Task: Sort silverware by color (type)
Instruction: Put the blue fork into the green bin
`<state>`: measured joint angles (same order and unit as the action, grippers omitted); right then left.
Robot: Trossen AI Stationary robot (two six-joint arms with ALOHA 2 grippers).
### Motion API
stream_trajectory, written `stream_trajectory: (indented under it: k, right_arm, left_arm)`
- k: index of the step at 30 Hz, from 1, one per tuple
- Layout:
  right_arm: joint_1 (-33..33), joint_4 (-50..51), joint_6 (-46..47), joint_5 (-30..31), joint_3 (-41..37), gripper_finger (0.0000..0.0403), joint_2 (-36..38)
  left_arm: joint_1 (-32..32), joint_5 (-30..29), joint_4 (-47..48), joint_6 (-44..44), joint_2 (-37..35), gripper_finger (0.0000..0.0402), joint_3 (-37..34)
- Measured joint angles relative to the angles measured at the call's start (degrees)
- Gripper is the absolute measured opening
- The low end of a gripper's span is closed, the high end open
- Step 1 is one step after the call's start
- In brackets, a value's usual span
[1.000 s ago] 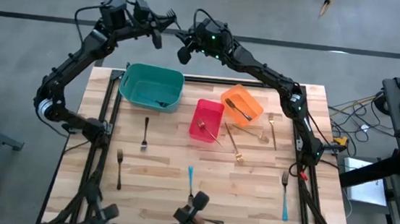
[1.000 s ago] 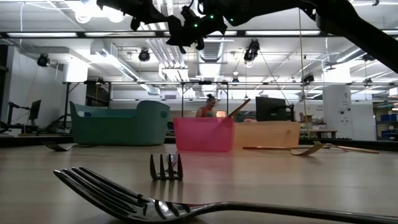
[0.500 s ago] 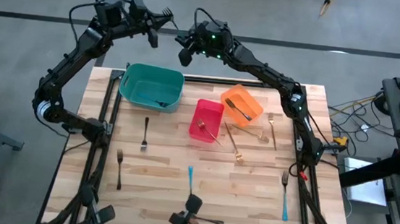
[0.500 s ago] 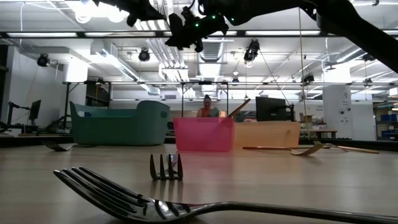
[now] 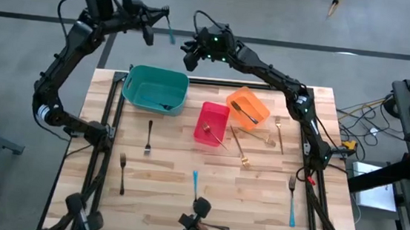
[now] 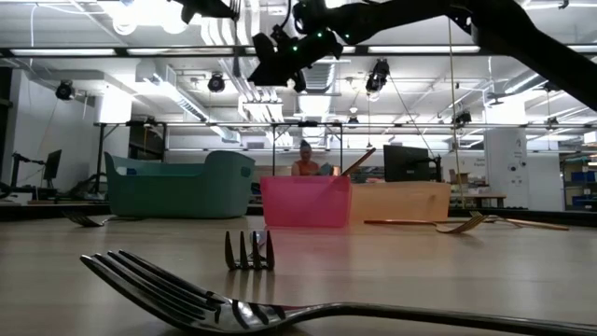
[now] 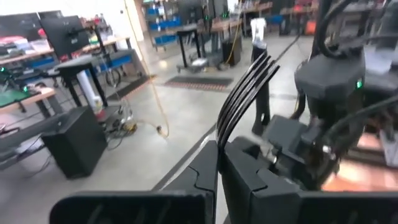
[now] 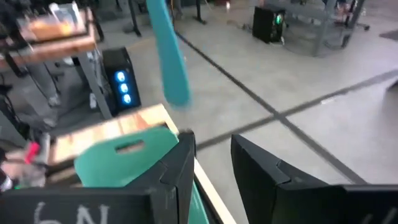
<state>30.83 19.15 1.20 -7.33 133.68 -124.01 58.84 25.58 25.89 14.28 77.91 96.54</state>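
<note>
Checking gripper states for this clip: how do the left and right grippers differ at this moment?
The left gripper is shut on a light-blue-handled fork, its tines showing past the fingers in the left wrist view. The right gripper is open and holds nothing. The left gripper sits higher and farther beyond the table's far edge than the right gripper. Both are raised near the teal bin.

Left gripper (image 5: 156, 21) and right gripper (image 5: 190, 50) face each other beyond the table's far edge; a wide gap between their fingers. On the table, teal bin (image 5: 155, 88) is clear of them; red bin (image 5: 212, 123) and orange bin (image 5: 247, 108) stand beside it.
</note>
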Motion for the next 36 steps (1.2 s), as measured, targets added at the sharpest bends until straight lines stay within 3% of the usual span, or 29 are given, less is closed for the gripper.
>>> stream_trajectory:
  k: [9, 11, 14, 17, 23, 30, 36]
  right_arm:
    - [1.18, 19.36, -4.98, 0.53, 0.73, 0.0093, 5.92]
    - [1.05, 17.02, -5.60, 6.36, 0.70, 0.0093, 6.91]
    - [1.54, 5.57, -9.55, 17.02, 0.66, 0.0087, 8.80]
    - [3.65, -5.17, -11.09, 20.95, 0.82, 0.0074, 10.77]
    - [9.07, -21.79, -8.36, 20.59, 0.79, 0.0032, 10.45]
    - [15.30, -19.17, 1.18, 17.78, 0.71, 0.0009, 11.08]
    - [13.91, -12.39, -2.70, 12.72, 0.71, 0.0009, 14.00]
  left_arm:
    - [1.88, -0.09, 15.29, 9.16, 0.08, 0.0000, 4.41]
    - [1.97, -0.09, 18.35, 10.77, -0.02, 0.0000, 4.72]
    - [1.95, -0.07, 22.05, 12.46, 0.37, 0.0000, 4.12]
    - [1.93, -0.06, 24.10, 13.51, 1.06, 0.0000, 3.19]
    - [1.93, 0.00, 27.94, 16.01, 3.83, 0.0000, 3.16]
    - [1.93, 0.27, 29.81, 17.45, 6.53, 0.0000, 3.10]
    - [1.91, -0.84, 35.15, 21.80, 6.84, 0.0000, 3.08]
